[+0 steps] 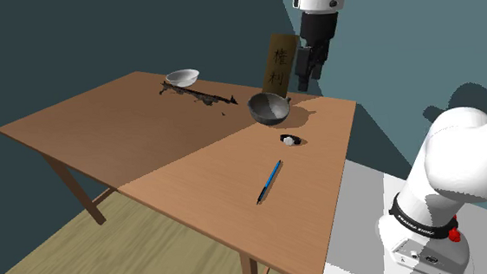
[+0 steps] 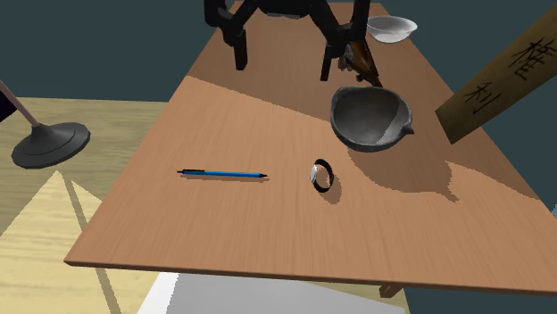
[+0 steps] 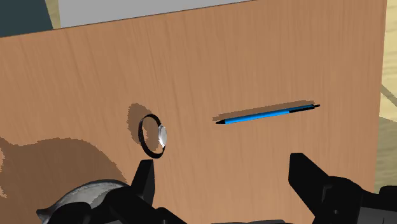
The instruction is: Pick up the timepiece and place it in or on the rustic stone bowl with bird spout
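Pincer: the gripper (image 1: 308,77) hangs high above the table, at about 1 o'clock of the stone bowl (image 1: 269,108) in the shoulder view. Its fingers are spread wide with nothing between them.
Timepiece: a wristwatch (image 1: 290,139) on the bare wood, near the bowl at its 5 o'clock in the shoulder view. In the wrist view the wristwatch (image 3: 153,135) seems to stand on its looped band, ahead of one finger rather than centred.
Risk, knock: it's a small target and looks tippy. I'd say an off-centre descent lets a finger nudge it flat or skid it away.
Risk, bowl: the bowl is close, so the nearer finger could well clip its rim on the way down.
Risk, drop: a loose pinch on the thin band may let it slip mid-carry, and a release over the rim or spout could bounce it out.
Count, task things: one wristwatch, one stone bowl.
Count, others: one blue pen (image 1: 270,181) at the watch's 7 o'clock, one white bowl (image 1: 182,76), one wooden sign (image 1: 279,63), one dark twiggy piece (image 1: 197,94).
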Controlling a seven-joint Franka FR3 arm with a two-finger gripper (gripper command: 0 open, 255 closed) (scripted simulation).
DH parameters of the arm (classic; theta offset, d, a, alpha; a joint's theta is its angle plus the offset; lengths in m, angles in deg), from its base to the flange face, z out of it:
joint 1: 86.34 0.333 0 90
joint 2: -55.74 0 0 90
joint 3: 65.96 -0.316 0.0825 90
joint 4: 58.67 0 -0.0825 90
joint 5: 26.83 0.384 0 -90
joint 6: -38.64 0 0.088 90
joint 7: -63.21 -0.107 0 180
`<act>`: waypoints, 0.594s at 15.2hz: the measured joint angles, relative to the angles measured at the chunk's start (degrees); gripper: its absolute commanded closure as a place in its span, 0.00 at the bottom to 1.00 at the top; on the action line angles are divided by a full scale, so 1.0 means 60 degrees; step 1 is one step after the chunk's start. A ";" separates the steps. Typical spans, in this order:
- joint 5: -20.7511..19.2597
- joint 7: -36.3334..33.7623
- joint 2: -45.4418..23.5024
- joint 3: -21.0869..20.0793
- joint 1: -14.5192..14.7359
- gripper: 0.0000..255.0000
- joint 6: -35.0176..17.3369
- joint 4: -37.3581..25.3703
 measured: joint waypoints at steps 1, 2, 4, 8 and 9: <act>0.0000 0.0000 0.0000 0.0000 0.0000 0.00 0.0000 0.0000; -0.0011 0.0078 -0.0058 0.0044 0.0000 0.00 -0.0134 0.0096; -0.0044 0.0349 -0.0321 0.0203 -0.0003 0.00 -0.0584 0.0340; -0.0112 0.1037 -0.1105 0.0602 -0.0017 0.00 -0.1748 0.0866; -0.0133 0.1232 -0.1330 0.0717 -0.0029 0.00 -0.2050 0.0980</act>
